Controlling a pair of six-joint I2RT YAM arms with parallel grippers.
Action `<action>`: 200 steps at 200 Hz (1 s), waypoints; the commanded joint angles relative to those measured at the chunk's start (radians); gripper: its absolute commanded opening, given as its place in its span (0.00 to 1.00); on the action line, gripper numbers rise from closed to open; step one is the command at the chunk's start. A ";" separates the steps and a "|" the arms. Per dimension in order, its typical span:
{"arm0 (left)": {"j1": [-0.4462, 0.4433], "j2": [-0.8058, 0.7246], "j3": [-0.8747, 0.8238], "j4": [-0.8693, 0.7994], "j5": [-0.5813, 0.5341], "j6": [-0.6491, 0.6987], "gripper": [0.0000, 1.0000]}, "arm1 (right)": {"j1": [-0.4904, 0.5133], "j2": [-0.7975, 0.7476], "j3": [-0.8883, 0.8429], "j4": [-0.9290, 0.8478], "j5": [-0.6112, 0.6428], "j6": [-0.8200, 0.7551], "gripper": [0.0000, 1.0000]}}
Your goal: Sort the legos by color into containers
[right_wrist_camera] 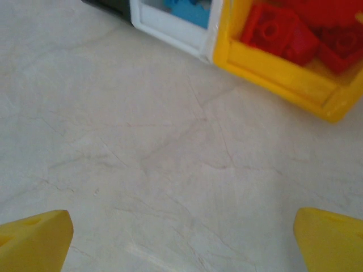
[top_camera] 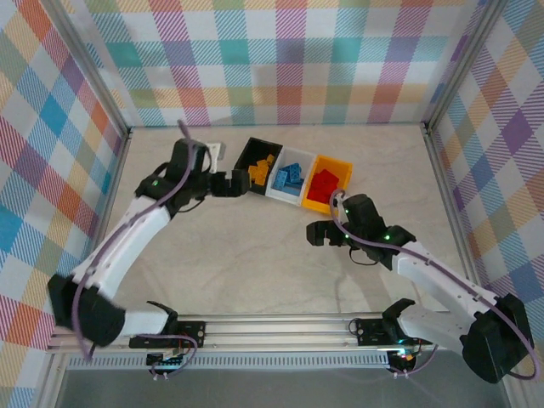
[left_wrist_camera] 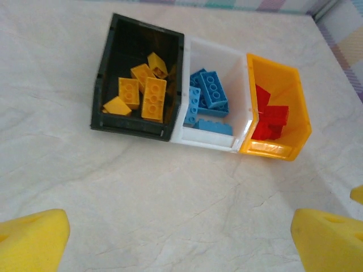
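Three bins stand in a row at the back of the table. The black bin (left_wrist_camera: 130,127) holds several yellow legos (left_wrist_camera: 153,99). The white bin (left_wrist_camera: 207,141) holds light blue legos (left_wrist_camera: 212,89), and the yellow-orange bin (left_wrist_camera: 272,148) holds red legos (left_wrist_camera: 272,119). My left gripper (left_wrist_camera: 181,243) hangs open over bare table just in front of the black bin, with nothing between its yellow pads (left_wrist_camera: 34,238). My right gripper (right_wrist_camera: 181,241) is open too, empty, just in front of the yellow-orange bin (right_wrist_camera: 272,73) with its red legos (right_wrist_camera: 283,31).
From above, the left gripper (top_camera: 238,183) sits by the black bin (top_camera: 252,150) and the right gripper (top_camera: 323,234) below the yellow-orange bin (top_camera: 316,204). A small white thing (top_camera: 218,151) is fixed to the left wrist. Checkered walls enclose the pale table (top_camera: 255,263).
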 commanded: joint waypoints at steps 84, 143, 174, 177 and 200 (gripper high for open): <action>-0.002 -0.239 -0.170 0.099 -0.169 -0.042 1.00 | -0.046 -0.002 0.159 0.019 0.205 -0.157 1.00; -0.002 -0.284 -0.184 0.110 -0.263 0.018 1.00 | -0.081 -0.152 0.011 0.257 0.373 -0.389 0.99; -0.002 -0.368 -0.247 0.179 -0.323 0.068 1.00 | -0.231 -0.186 0.009 0.259 0.330 -0.392 1.00; -0.002 -0.378 -0.257 0.190 -0.322 0.079 1.00 | -0.247 -0.187 0.009 0.259 0.324 -0.387 1.00; -0.002 -0.445 -0.345 0.264 -0.291 0.175 1.00 | -0.354 -0.186 0.004 0.275 0.276 -0.352 1.00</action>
